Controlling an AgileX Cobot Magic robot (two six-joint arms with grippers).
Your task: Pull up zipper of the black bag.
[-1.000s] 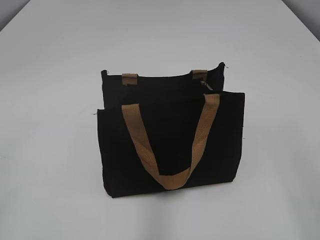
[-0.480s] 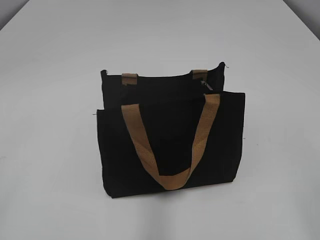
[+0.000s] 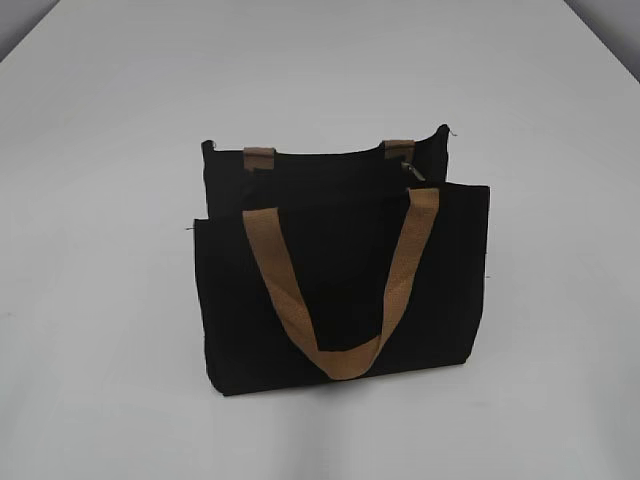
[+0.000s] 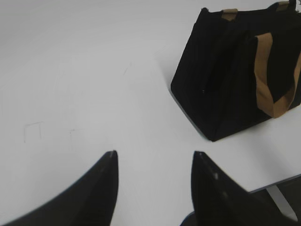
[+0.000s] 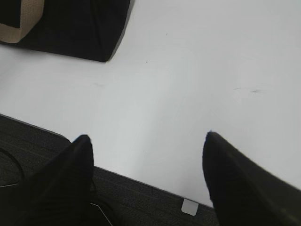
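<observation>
Left gripper [image 4: 154, 155]: two black fingers spread apart with bare table showing in the gap, nothing held; it hangs over the white table [image 4: 84, 84] near the table's front edge, well apart from the black bag [image 4: 235, 75], which sits up and to the right in the left wrist view; a few faint pencil-like marks [image 4: 33, 129] on the table just beyond the left finger.

Right gripper [image 5: 148, 136]: fingers wide apart, wider than the left pair, empty; it sits over the table's near edge, dark floor [image 5: 141, 195] visible below the edge with a small pale tag [image 5: 190, 206] at the lip; only a lower corner of the bag and a bit of tan strap [image 5: 19, 23] show at the top left of the right wrist view, well apart from the fingers.

Neither arm shows in the exterior view.

Black bag [image 3: 340, 290] stands upright near the table middle in the exterior view; front pocket panel faces the camera, front tan strap [image 3: 340, 290] hangs down over it in a U; the two ends of the rear strap [image 3: 259, 156] peek over the back top edge.

Zipper [image 3: 330, 185] runs along the top between the front and back panels, a dark line hard to trace; small silvery pull tab [image 3: 412, 172] sits toward the bag's right end, just beside the right rear strap end; whether the top is closed or gaping cannot be told.
</observation>
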